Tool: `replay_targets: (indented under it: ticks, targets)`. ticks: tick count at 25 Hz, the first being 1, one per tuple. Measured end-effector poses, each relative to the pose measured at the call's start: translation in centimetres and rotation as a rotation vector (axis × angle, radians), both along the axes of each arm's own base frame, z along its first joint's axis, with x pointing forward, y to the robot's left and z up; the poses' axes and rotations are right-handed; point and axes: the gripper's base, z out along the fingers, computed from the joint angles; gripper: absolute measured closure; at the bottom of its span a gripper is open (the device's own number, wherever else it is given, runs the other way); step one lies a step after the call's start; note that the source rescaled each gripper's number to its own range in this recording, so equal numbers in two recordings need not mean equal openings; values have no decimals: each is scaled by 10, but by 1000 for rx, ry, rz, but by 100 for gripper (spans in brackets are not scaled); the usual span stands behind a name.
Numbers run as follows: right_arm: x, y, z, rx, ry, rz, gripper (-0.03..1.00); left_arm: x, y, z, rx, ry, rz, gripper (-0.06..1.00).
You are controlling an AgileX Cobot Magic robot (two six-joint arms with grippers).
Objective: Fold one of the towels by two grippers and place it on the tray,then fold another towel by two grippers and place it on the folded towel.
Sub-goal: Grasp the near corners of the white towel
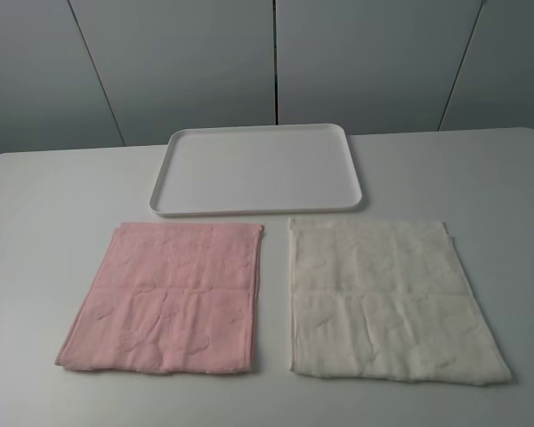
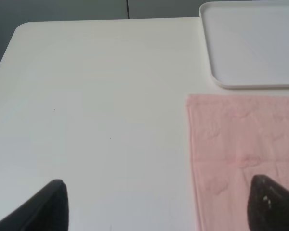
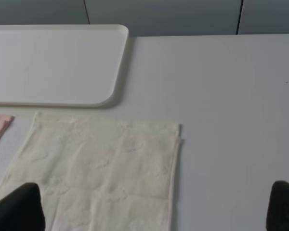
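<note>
A white tray [image 1: 258,169] lies on the white worktop [image 1: 53,205] in the upper middle of the high view, its long side running across the frame and its low rim unbroken all round. Grey wall panels [image 1: 187,62] fill the top of the frame behind it.

Two towels lie flat just in front of the tray, side by side and a little apart. The pink towel [image 1: 167,298] is at lower left, and its far edge comes close to the tray's near rim without touching it. The cream towel [image 1: 387,298] is at lower right, about level with the pink one and also just short of the tray. Each shows a faint embossed pattern and a soft crease across its middle. In the right wrist view the cream towel [image 3: 101,168] has a doubled edge at its far corner, with one layer sitting slightly past the other.

Neither arm shows in the high view. In the left wrist view the left gripper [image 2: 157,192] is spread wide. One dark finger [image 2: 272,204] shows over the pink towel [image 2: 241,154] and the other over bare worktop. The right gripper [image 3: 154,197] is likewise spread wide. One finger [image 3: 19,209] shows over the near part of the cream towel and the other over bare worktop beside it. No finger touches the cloth.
</note>
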Motion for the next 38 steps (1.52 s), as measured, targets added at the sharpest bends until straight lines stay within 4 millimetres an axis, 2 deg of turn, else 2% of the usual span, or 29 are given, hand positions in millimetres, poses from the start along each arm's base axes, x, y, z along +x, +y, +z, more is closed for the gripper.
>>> replay_targets:
  ticks: [10, 14, 17, 21, 27, 30, 34, 38]
  targets:
    - [0, 2, 1, 43, -11, 3, -3, 1, 0, 0, 2, 8, 2, -1]
    - [12, 0, 8, 22, 12, -19, -3, 19, 2, 14, 38, 13, -11, -1]
    - [34, -1, 18, 23, 57, -26, -3, 42, 1, 28, 67, 9, -66, -1]
    - [72, -1, 24, 1, 144, -22, -3, 79, -5, 31, 63, 71, -180, -1]
    - [127, 1, 18, -88, 277, 55, -3, 141, -18, 29, -16, 132, -384, -1]
    - [147, 2, 12, -141, 302, 113, -3, 175, -25, 33, 14, 160, -463, -1]
    - [164, 2, 4, -240, 312, 198, -3, 225, -59, 33, 140, 179, -630, -1]
    - [172, 2, -4, -338, 341, 288, -3, 265, -120, 26, 262, 252, -864, -1]
